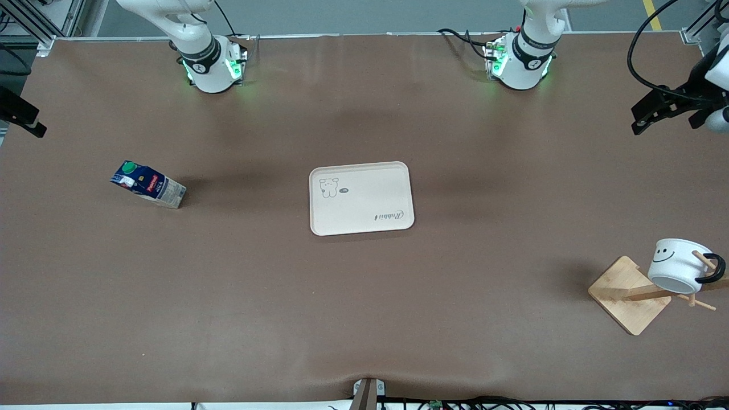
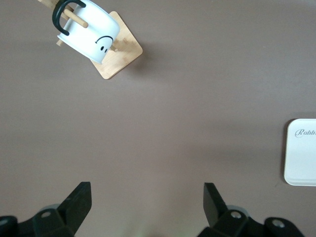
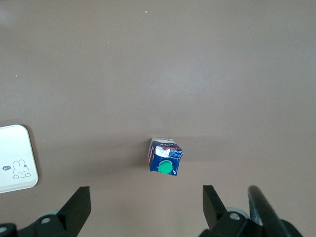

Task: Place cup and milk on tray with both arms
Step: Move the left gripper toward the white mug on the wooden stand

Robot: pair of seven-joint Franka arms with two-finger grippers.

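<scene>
Hanging high with jaws spread wide and nothing in them, the left tool (image 2: 143, 207) looks down on bare bench (image 1: 364, 319), with the smiley mug (image 2: 88, 32) off ahead of it. Same story for the right tool (image 3: 143, 207): wide open, empty, up above the bench at its own arm's end, with the milk carton (image 3: 165, 158) almost centred between its fingers in the wrist view. My guess is that's deliberate, each arm parked over its own half so it only has to drop down on its item.

The carton (image 1: 148, 185) stands upright, green cap on top, toward the right arm's end. The mug (image 1: 680, 265) isn't on the bench at all: it's hooked tilted on a peg of a wooden mug rack (image 1: 629, 293) toward the left arm's end, nearer the front camera than the carton, so it'll probably need lifting off the peg first.

Dead centre between them sits the cream rabbit tray (image 1: 364, 228), nothing on it, well apart from both. Neither item has been picked up yet.
</scene>
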